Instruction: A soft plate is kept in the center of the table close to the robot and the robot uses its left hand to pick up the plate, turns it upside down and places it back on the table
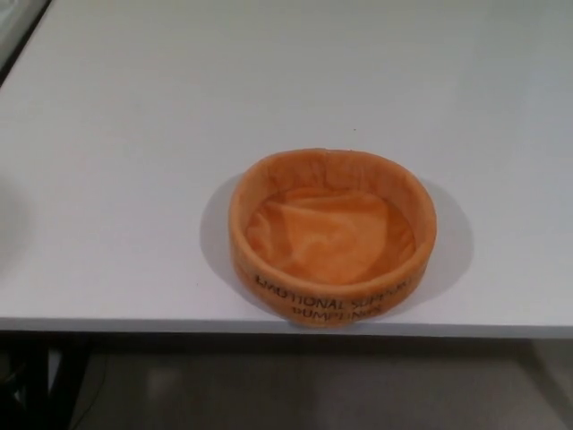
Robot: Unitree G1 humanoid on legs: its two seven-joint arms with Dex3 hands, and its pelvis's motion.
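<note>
While neither of the robot's hands shows anywhere in the head view, so that nothing can be said of whether their fingers are apart, closed or holding something, the soft plate [332,238] sits by itself on the white table [134,134]. It is an orange, plush-looking round dish with a raised, padded rim, and it stands right way up, its hollow facing the camera. The cloth of its floor is creased into a few loose folds. Dark lettering runs in two lines along the outside of the rim on the side closest to the table's near edge; the words are too blurred to read with certainty. The plate rests just beside that near edge, a little to the picture's right of the table's middle, and a soft grey shadow rings it on the tabletop. Beyond the plate, the table stretches away bare and pale. Below the near edge lies a dim strip of floor [295,385], and a dark table leg [36,381] shows toward the lower left corner.
</note>
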